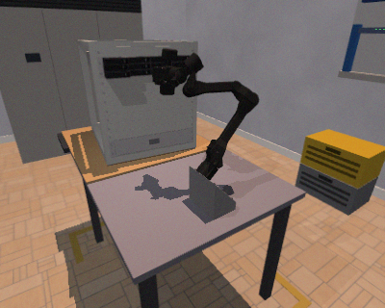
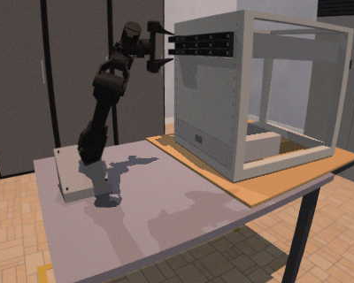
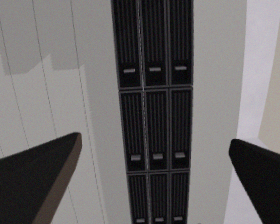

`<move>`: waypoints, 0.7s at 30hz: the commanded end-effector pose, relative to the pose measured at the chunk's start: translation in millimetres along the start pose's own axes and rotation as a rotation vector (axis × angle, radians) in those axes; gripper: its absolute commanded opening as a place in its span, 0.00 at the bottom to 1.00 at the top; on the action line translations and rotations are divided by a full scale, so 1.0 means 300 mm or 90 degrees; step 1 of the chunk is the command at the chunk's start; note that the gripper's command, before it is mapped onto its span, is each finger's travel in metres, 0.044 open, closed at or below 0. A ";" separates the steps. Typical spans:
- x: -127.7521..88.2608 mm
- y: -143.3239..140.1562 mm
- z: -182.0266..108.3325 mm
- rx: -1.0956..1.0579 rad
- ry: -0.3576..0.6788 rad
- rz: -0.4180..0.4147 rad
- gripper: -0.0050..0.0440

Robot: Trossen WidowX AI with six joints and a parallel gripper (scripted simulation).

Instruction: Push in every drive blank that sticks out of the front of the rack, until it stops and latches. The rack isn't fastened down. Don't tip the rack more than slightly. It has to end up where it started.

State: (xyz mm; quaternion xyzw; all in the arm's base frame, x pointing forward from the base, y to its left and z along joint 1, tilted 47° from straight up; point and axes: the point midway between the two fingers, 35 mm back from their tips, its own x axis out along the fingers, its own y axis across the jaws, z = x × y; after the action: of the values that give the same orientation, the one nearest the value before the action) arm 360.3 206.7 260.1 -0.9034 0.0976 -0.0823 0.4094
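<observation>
The grey rack (image 1: 151,111) (image 2: 205,93) stands upright on an orange board. Dark drive blanks (image 1: 127,67) (image 2: 210,44) (image 3: 157,125) fill a wide slot high in its front, in three rows. In the exterior view, upper and lower blank ends (image 2: 172,39) (image 2: 171,51) show past the rack's far front edge. The wrist view does not clearly show which blanks stick out. My gripper (image 1: 166,72) (image 2: 172,46) (image 3: 157,143) is open and empty, its fingers one above the other, pointing at the rack front near the far end of the slot. In the top view it hides part of the blanks.
The orange board (image 1: 79,166) (image 2: 263,195) lies under the rack on the table (image 1: 146,241) (image 2: 134,239). The arm's base (image 2: 70,177) stands on the table in front of the rack. Yellow and grey crates (image 1: 344,154) (image 1: 331,192) stand on the floor at the side.
</observation>
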 end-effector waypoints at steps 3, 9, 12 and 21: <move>-0.012 -0.026 0.009 -0.024 0.010 -0.002 1.00; -0.026 -0.028 0.026 -0.052 0.011 0.002 1.00; -0.030 -0.029 0.031 -0.061 0.012 0.003 1.00; -0.033 -0.029 0.035 -0.068 0.012 0.004 1.00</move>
State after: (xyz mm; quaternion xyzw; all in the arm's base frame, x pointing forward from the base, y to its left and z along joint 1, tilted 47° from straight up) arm 353.6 219.1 253.1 -0.9250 0.1104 -0.0798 0.3546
